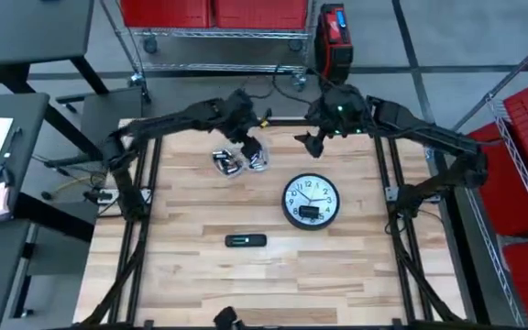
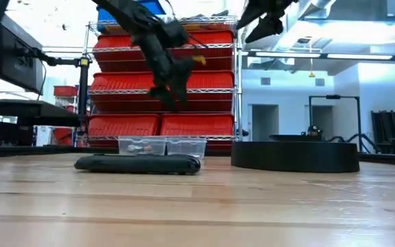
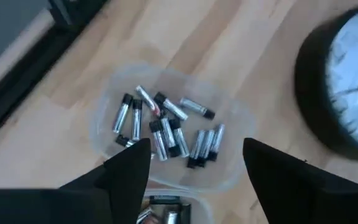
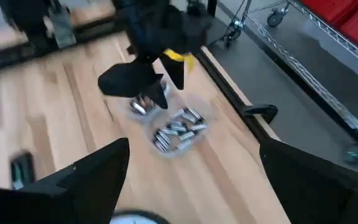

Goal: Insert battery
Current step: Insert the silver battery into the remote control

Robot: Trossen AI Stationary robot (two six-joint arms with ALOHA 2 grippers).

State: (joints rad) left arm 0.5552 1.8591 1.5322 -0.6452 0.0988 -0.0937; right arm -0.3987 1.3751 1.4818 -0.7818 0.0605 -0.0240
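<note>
- Seen from above, the left gripper (image 1: 248,147) hangs over two small clear trays (image 1: 240,161) at the far side of the wooden table (image 1: 191,275), left of centre; the right gripper (image 1: 316,139) hovers at the far edge, just beyond the round clock (image 1: 311,201). The clock lies flat, right of centre, with a dark rectangular object lying on its lower half. A slim black remote (image 1: 246,240) lies nearer, to the clock's left and apart from it.
- From table height, the left gripper (image 2: 170,92) is raised well above the clear trays (image 2: 162,145), which stand behind the remote (image 2: 139,164); the clock (image 2: 295,156) shows as a low black disc on the right. The right gripper (image 2: 266,26) is high up, over the clock side.
- The left wrist camera looks down past its own spread-apart fingers (image 3: 132,163), which hold nothing, onto a clear tray (image 3: 104,118) holding a loose heap of batteries (image 3: 166,127); a second tray sits just beside it, and the clock's rim (image 3: 309,93) is at one edge.
- The right wrist camera, past its own wide-apart, empty fingers (image 4: 92,174), shows the left gripper (image 4: 157,81) above the batteries (image 4: 176,130) in their tray, with the remote (image 4: 21,168) farther off.
</note>
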